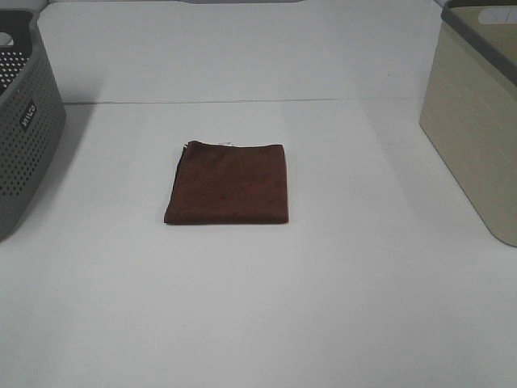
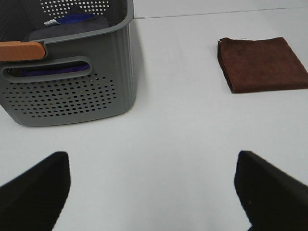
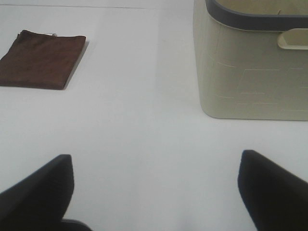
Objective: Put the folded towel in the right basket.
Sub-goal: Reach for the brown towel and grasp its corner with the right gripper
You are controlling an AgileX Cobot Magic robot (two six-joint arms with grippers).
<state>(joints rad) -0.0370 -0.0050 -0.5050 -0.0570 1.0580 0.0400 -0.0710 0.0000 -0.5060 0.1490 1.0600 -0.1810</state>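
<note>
A folded brown towel (image 1: 229,183) lies flat in the middle of the white table. It also shows in the left wrist view (image 2: 262,64) and the right wrist view (image 3: 42,59). The beige right basket (image 1: 477,121) stands at the table's right edge and shows close in the right wrist view (image 3: 250,62). My left gripper (image 2: 154,192) is open and empty, well away from the towel. My right gripper (image 3: 156,192) is open and empty, near the beige basket. Neither gripper shows in the exterior high view.
A grey perforated basket (image 1: 24,129) stands at the left edge. In the left wrist view the grey basket (image 2: 67,72) holds dark blue cloth (image 2: 72,21) and has an orange handle piece (image 2: 21,49).
</note>
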